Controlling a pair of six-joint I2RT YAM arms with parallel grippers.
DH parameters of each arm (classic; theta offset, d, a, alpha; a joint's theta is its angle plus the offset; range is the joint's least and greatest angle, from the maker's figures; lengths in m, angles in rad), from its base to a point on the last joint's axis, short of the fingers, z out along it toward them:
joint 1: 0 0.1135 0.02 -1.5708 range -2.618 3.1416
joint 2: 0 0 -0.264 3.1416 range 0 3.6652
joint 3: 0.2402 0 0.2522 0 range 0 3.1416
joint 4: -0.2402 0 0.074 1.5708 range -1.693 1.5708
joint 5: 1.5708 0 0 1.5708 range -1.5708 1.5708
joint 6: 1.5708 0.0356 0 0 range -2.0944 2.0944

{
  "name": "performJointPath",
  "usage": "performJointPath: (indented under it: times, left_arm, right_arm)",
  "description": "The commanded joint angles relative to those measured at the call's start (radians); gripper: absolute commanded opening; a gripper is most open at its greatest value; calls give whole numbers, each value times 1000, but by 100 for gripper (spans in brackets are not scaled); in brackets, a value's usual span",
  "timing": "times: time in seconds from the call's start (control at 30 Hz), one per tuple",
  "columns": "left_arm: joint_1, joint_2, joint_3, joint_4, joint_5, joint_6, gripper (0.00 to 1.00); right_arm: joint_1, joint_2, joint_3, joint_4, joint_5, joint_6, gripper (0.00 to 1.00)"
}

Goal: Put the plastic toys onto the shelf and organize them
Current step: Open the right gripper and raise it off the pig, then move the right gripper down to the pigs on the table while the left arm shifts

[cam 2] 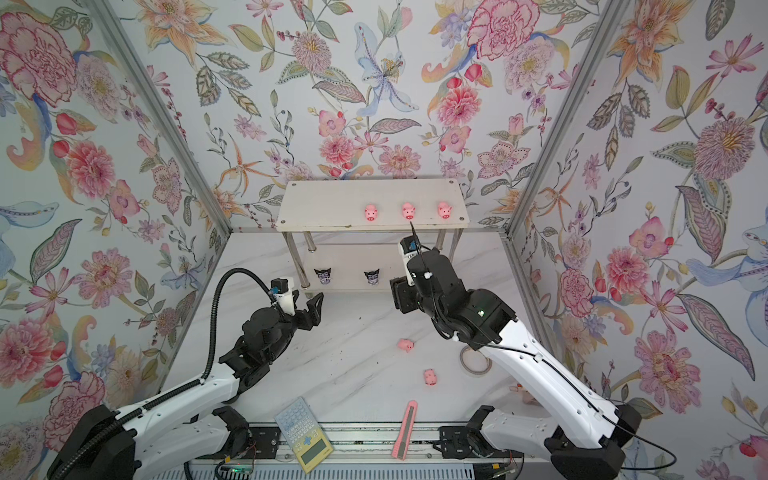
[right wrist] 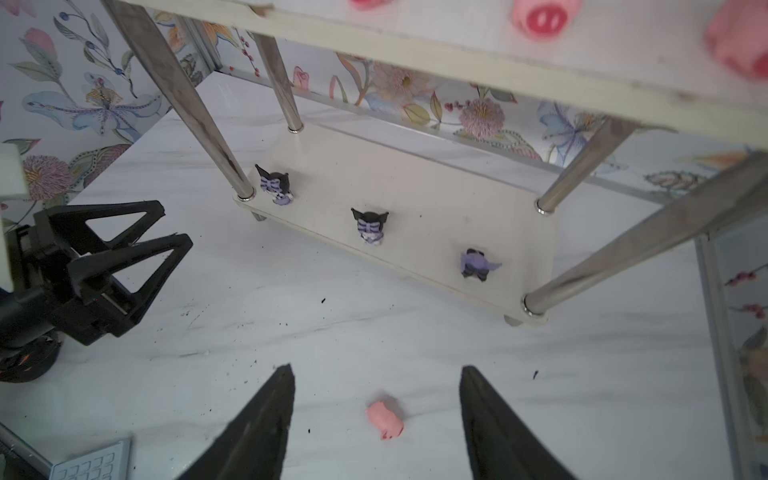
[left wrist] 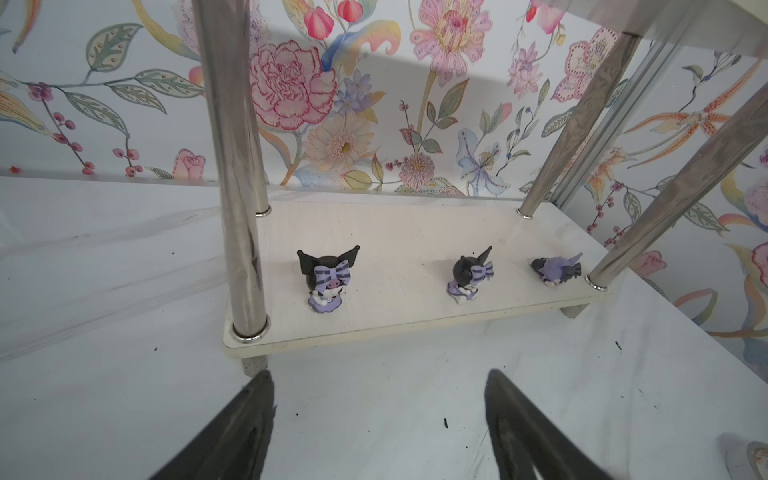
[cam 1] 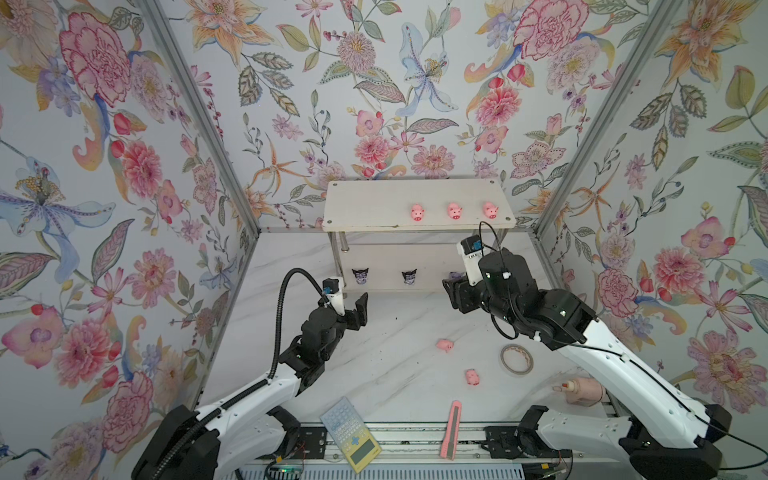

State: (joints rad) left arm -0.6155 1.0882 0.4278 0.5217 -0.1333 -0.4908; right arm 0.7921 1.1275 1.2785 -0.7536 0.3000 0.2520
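The white shelf point(cam 1: 374, 203) stands at the back. Three pink pigs point(cam 1: 454, 211) line its top board on the right. On the lower board point(left wrist: 395, 232), two black-and-purple figures point(left wrist: 328, 278) point(left wrist: 469, 278) stand upright and a third point(left wrist: 557, 268) lies tipped over by the right leg. Two more pigs point(cam 1: 444, 344) point(cam 1: 472, 376) lie on the table. My left gripper point(left wrist: 380, 374) hovers open and empty before the shelf's left front leg. My right gripper point(right wrist: 377, 368) is open above the table, and the nearer pig point(right wrist: 385, 419) shows between its fingers, untouched.
A blue-and-yellow calculator point(cam 1: 351, 432) and a pink utility knife point(cam 1: 452, 430) lie at the front edge. A tape roll point(cam 1: 516, 359) and a pinkish bottle point(cam 1: 582, 390) sit under my right arm. Floral walls close in the left, right and back.
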Motion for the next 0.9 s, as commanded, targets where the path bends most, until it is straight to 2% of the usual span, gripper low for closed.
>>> performJointPath:
  times: [0.0, 0.07, 0.13, 0.17, 0.23, 0.27, 0.3, 0.33, 0.37, 0.4, 0.43, 0.63, 0.8, 0.87]
  left_arm:
    - [-3, 88, -2, 112, 88, -41, 78]
    - [-12, 138, 2, 153, 109, -56, 78]
    - [-31, 186, 2, 204, 121, -66, 76]
    - [-40, 212, 6, 226, 124, -73, 76]
    - [-60, 262, 25, 256, 126, -83, 75]
    - [-73, 288, 37, 271, 129, -87, 75]
    - [-86, 312, 49, 280, 130, -91, 74]
    - [-97, 331, 57, 286, 129, -94, 74]
    - [-110, 350, 61, 295, 126, -98, 74]
    - [-120, 364, 62, 304, 122, -105, 75]
    - [-126, 373, 57, 314, 116, -114, 75]
    - [-135, 395, 28, 336, 91, -150, 76]
    - [-135, 377, 43, 287, 80, -137, 76]
    - [-135, 368, 52, 264, 73, -124, 76]
  right_arm:
    - [-39, 12, -191, 24, -47, 140, 54]
    - [-42, 9, -299, 71, -94, 189, 42]
    - [-46, 5, -414, 168, -148, 229, 22]
    - [-52, 6, -453, 210, -174, 240, 18]
    - [-66, 24, -515, 280, -215, 249, 17]
    - [-73, 39, -536, 307, -230, 240, 18]
    - [-79, 57, -552, 329, -254, 219, 24]
    - [-85, 78, -562, 344, -276, 197, 38]
    - [-87, 102, -569, 357, -293, 169, 58]
    - [-87, 129, -571, 358, -294, 148, 69]
    - [-87, 151, -571, 359, -291, 133, 73]
    - [-112, 261, -558, 403, -270, 56, 78]
    - [-138, 310, -562, 475, -311, 36, 76]
    - [-137, 328, -567, 506, -341, 32, 72]
